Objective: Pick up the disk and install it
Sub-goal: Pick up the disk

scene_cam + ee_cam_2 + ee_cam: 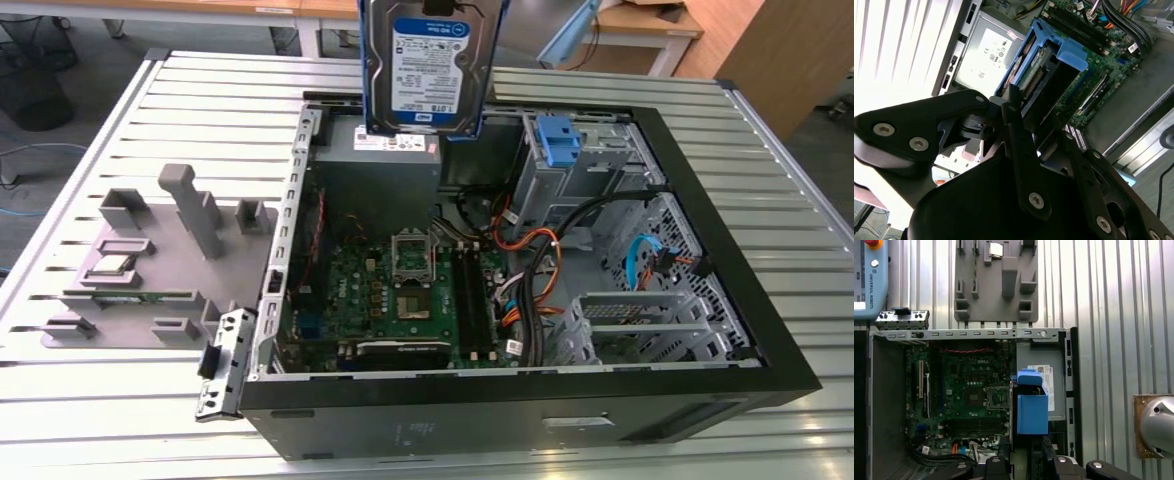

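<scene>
The disk (430, 65), a silver drive with a blue-and-white label and a blue bracket along its edges, hangs upright in the air over the back of the open computer case (787, 370). My gripper (441, 6) is shut on its upper end at the top edge of the exterior view. In the second wrist view the black fingers (1016, 117) clamp the disk (1046, 70), which points down toward the case. In the first wrist view I see the disk (1031, 407) end-on as a blue block, just above the grey power supply.
Below the disk lie the grey power supply box (378, 165) and the green motherboard (400, 290). A bare blue bracket (557, 140) sits in the drive cage beside cables (534, 250). A grey parts fixture (147, 260) rests on the slatted metal table (200, 90).
</scene>
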Robot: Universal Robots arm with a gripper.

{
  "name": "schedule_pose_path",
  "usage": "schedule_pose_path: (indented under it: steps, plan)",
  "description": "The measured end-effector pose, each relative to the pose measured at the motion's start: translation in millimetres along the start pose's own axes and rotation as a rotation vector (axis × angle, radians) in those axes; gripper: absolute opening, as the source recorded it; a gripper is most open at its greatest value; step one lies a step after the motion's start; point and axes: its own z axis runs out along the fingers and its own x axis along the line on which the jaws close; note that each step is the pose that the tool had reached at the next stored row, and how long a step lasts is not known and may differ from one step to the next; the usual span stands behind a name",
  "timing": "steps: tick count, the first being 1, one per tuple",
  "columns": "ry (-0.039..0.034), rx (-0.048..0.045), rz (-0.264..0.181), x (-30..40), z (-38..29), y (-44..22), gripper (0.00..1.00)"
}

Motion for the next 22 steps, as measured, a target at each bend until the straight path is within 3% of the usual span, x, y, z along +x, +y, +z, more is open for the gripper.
schedule_pose_path:
  steps: [16, 22]
  plan:
    - [0.0004, 0.0, 0.0, 3.5, -0.2, -0.3, 0.35]
    - [0.0005, -0.0001, 0.0, 3.2, -0.5, -6.7, 0.35]
